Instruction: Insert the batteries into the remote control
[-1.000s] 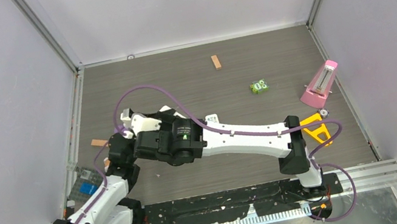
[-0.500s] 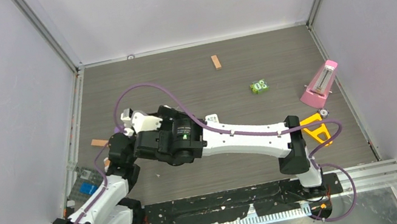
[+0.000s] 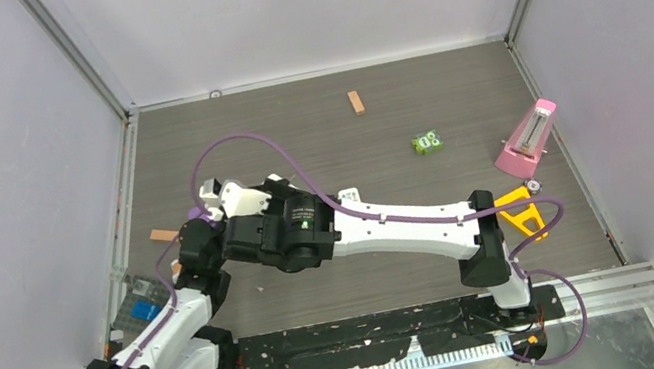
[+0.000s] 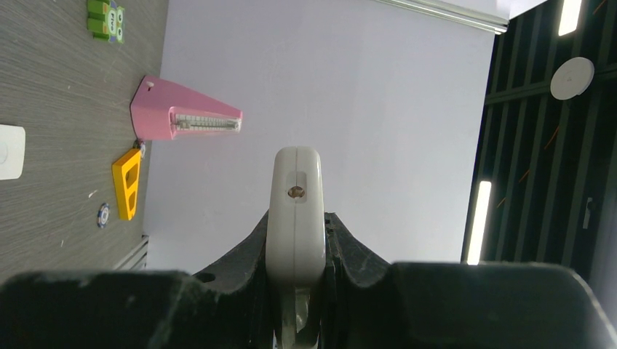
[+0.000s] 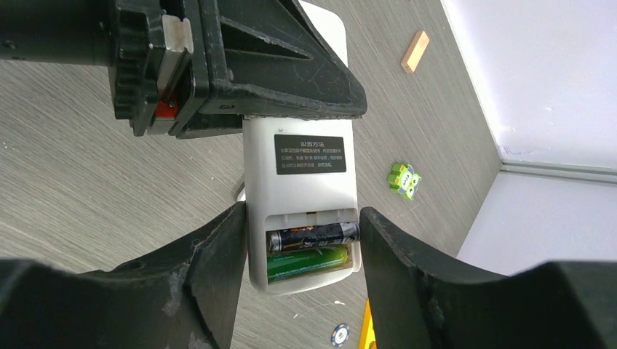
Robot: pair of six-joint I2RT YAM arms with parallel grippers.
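Surface: dark wood-grain table (image 3: 392, 112) with white walls on three sides. A tan wooden block (image 3: 355, 101), a green toy block (image 3: 427, 141) and a pink metronome (image 3: 526, 139) lie well apart from the work, toward the far and right side.
Remote control: (image 5: 302, 182) it's held at the table's left side. Its plain back with the black label faces the right wrist camera, and the battery bay is uncovered.
Batteries: (image 5: 311, 249) both are in the bay, one dark and one green, side by side across the remote's width. They look seated to me, but the contact ends are too small to check.
Left gripper: (image 4: 296, 243) clamped tight on the remote's front and back faces, beyond the label as the right wrist sees it.
Right gripper: (image 5: 302, 218) its fingers (image 5: 218, 269) stand part way apart and straddle the bay end, one on each side. You can't tell here whether the pads press the case or just flank it.
Key relation: the remote's long axis runs straight away from the right gripper, bay end nearest. That puts the right arm in place to work there; the left only holds.
Progress: loading looks done bar the cover.
Cover: not on the remote. A small white plate (image 3: 350, 197) beside the right forearm may be it, but I can't confirm.
Risk: if you squeeze at the bay, the remote may twist in the left grip.
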